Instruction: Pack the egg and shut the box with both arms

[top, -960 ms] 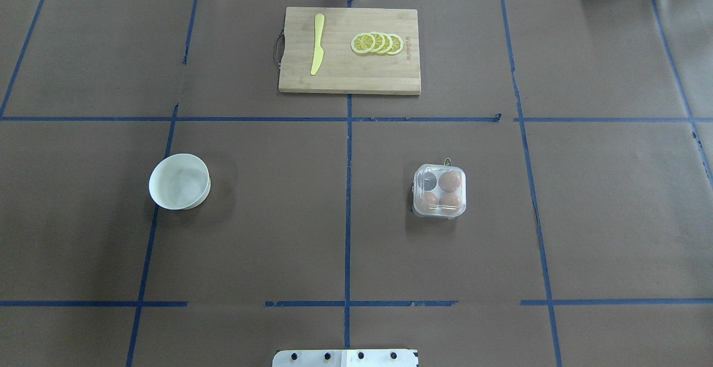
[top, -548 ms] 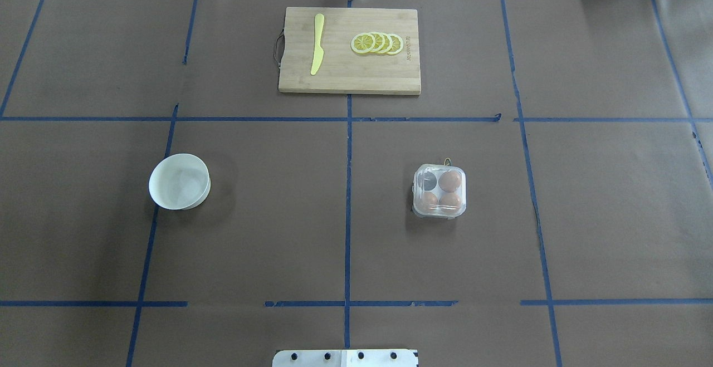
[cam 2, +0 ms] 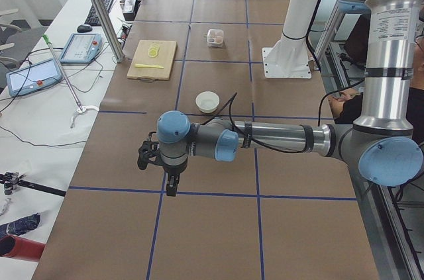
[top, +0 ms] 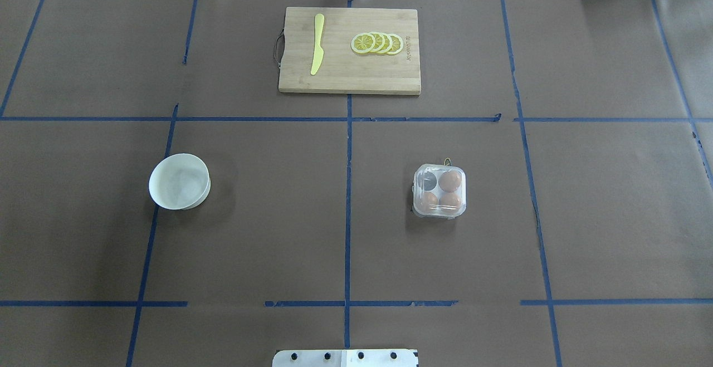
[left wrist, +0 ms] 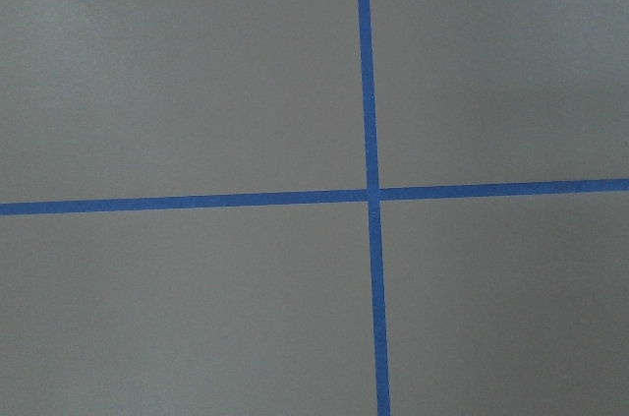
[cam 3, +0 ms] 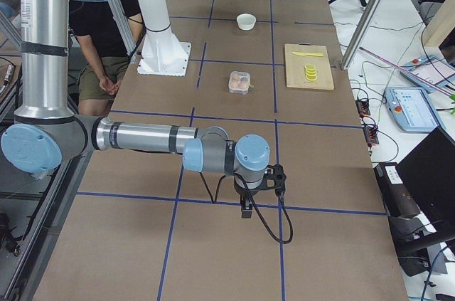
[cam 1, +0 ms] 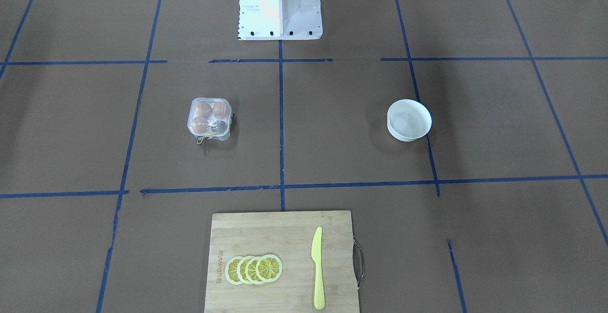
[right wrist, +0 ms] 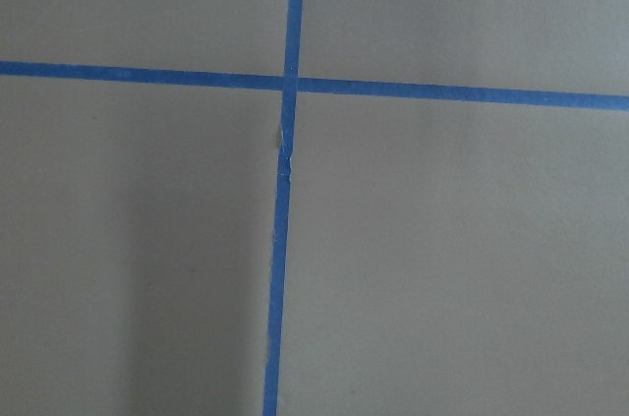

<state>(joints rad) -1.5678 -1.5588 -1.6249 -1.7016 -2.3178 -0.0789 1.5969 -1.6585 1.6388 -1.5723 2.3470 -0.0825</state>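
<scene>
The clear plastic box (top: 440, 214) stands right of the table's middle, with its lid down over the cups and a yellow string (cam 1: 205, 138) at its far side. Three orange-brown eggs lie in it, one of them (top: 450, 180) in the far right cup. The far left cup (top: 427, 181) holds no egg. My left gripper (cam 2: 170, 188) hangs over the table's left end, far from the box. My right gripper (cam 3: 245, 211) hangs over the right end. Both show only in the side views, so I cannot tell whether they are open or shut. The wrist views show only brown paper and blue tape.
A round white bowl (top: 179, 181) stands left of the middle. A wooden cutting board (top: 349, 80) lies at the far edge with a yellow knife (top: 317, 44) and lemon slices (top: 377, 43). The white base pedestal (cam 1: 279, 4) stands at the near edge.
</scene>
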